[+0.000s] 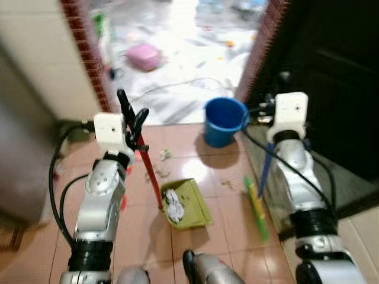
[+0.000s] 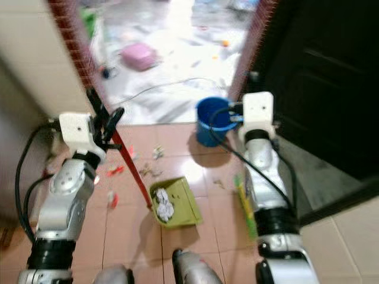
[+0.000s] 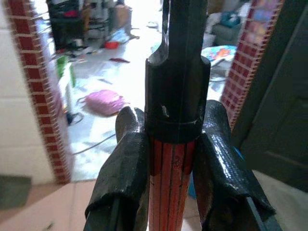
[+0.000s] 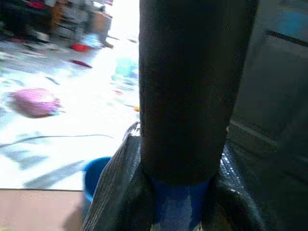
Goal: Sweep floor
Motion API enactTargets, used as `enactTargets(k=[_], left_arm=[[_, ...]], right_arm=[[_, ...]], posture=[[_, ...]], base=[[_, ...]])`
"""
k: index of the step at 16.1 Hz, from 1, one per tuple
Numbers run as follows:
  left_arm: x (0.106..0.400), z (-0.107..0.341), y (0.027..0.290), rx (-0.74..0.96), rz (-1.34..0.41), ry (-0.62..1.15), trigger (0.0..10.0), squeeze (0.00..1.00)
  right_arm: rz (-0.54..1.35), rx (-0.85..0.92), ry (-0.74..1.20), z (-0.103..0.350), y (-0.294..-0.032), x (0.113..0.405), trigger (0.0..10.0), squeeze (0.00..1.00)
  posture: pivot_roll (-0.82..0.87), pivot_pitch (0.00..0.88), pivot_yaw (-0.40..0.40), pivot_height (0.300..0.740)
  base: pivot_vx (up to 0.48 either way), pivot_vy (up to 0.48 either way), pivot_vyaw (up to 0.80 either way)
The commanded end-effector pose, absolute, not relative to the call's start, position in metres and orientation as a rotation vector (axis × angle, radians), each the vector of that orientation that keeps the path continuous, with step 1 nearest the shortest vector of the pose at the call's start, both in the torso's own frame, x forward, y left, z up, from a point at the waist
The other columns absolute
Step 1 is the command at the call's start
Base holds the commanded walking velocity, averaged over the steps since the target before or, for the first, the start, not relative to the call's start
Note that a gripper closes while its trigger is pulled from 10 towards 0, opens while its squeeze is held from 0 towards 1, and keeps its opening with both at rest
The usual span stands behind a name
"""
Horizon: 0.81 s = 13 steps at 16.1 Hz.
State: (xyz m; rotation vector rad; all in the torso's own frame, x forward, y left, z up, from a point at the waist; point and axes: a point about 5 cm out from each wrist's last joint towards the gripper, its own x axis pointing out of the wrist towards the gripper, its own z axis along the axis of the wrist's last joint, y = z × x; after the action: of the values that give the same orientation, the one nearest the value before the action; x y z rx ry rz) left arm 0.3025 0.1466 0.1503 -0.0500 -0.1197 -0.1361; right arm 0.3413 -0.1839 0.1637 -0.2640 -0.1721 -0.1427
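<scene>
From the head views, the left gripper (image 1: 133,121) is clenched on the red handle (image 1: 151,171) of the dustpan (image 1: 190,204), which rests on the pink tiled floor (image 1: 195,157) with white crumpled paper (image 1: 174,206) inside; scraps of litter (image 1: 164,154) lie just beyond it; the right gripper (image 1: 278,97) is raised near the dark door (image 1: 331,71), with the blue stick of the broom (image 1: 256,204) running down to its green head on the floor; a blue bucket (image 1: 224,121) stands at the doorway.

Left wrist view: both fingers (image 3: 122,178) squeeze the red handle just under its black cap (image 3: 177,101); a pink object (image 3: 105,102) lies in the cluttered room beyond.

Right wrist view: the fingers (image 4: 118,192) grasp the broom's blue stick (image 4: 178,209) below its black grip; the bucket sits beside.
</scene>
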Motion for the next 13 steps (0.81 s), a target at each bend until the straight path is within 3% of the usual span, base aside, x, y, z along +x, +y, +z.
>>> enactTargets(k=[1, 8, 13], left_arm=[[0.303, 0.173, 0.15, -0.059, -0.129, -0.213, 10.0, 0.0], [0.305, 0.195, 0.162, -0.093, -0.071, -0.273, 10.0, 0.0], [0.311, 0.239, 0.17, -0.122, -0.041, -0.396, 10.0, 0.0]], right_arm=[[-0.169, -0.287, -0.186, 0.166, -0.188, 0.341, 10.0, 0.0], [-0.214, -0.338, -0.122, 0.153, -0.199, 0.343, 10.0, 0.0], [-0.21, -0.355, -0.103, 0.148, -0.197, 0.345, 10.0, 0.0]], posture=[[-0.03, 0.115, -0.035, 0.74], [-0.03, 0.109, -0.047, 0.74], [-0.02, 0.104, -0.052, 0.74]], base=[[0.289, 0.0, 0.0], [0.284, 0.0, 0.0], [0.285, 0.0, 0.0]])
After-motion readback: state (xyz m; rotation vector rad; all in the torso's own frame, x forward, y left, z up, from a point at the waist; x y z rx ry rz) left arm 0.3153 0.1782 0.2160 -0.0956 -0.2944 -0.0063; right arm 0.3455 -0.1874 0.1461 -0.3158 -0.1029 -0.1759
